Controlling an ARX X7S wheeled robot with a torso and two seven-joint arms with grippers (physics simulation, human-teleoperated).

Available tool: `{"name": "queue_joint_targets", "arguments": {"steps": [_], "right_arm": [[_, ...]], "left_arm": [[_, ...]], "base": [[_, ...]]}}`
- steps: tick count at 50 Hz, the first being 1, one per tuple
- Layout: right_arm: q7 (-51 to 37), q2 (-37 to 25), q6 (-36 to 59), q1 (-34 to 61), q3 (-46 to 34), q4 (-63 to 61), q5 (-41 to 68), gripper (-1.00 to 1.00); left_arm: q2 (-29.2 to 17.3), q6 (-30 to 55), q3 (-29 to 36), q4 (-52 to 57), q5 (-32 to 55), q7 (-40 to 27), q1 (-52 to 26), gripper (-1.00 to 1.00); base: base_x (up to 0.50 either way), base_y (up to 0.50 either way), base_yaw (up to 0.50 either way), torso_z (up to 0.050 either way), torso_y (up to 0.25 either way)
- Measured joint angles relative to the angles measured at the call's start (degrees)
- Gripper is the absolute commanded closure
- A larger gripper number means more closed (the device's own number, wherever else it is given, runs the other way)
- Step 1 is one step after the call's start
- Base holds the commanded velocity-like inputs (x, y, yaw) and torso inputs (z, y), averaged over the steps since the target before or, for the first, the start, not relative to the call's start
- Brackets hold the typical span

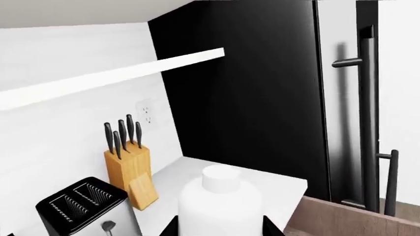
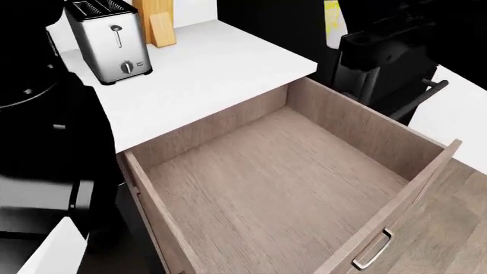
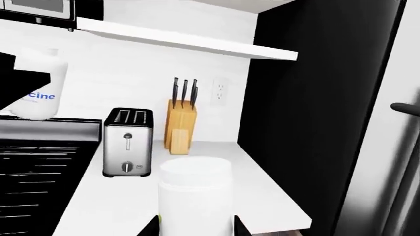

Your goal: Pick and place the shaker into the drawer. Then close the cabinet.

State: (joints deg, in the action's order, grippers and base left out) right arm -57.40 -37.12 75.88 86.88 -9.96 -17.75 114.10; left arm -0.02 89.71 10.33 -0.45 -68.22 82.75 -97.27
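- Wood-grain drawer (image 2: 274, 188) stands open, nearest the robot.
- Right gripper (image 3: 195, 228), at one o'clock past the drawer's far corner, is clamped on the upright shaker (image 3: 195, 191).
- The drawer probably lies toward seven o'clock, below it.
- Left gripper (image 1: 222, 228) flanks a white bottle (image 1: 220, 201); grip unclear.

Right end effector (image 3: 195, 227) raised, fingers clamped around a white cylinder; left likewise.
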Motion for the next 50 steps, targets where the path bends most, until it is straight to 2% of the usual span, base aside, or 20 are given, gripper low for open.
{"name": "queue_joint_targets", "arguments": {"steps": [13,24,34,50], "right_arm": [[6.33,2.98,1.00,0.14,-3.89,7.07,-4.43,1.00],[14.99,4.15,2.42,-4.32,-8.16,12.11,-13.17,1.00],[22.61,4.29,2.31,-8.98,-12.55,15.35,-20.98,1.00],[37.80,4.03,0.29,-10.92,-22.58,23.30,-34.95,1.00]], "left_arm": [[0.02,0.06,3.85,-5.02,18.29,-13.48,-0.42,1.00],[0.02,0.12,4.76,-5.73,27.06,-20.96,0.56,1.00],[0.01,0.15,4.55,-5.71,30.59,-24.03,1.05,1.00],[-0.01,0.16,4.57,-4.40,30.49,-23.41,2.19,1.00]], "base": [[0.00,0.00,0.00,0.000,0.000],[0.00,0.00,0.00,0.000,0.001],[0.00,0.00,0.00,0.000,0.000],[0.00,0.00,0.00,0.001,0.001]]}}
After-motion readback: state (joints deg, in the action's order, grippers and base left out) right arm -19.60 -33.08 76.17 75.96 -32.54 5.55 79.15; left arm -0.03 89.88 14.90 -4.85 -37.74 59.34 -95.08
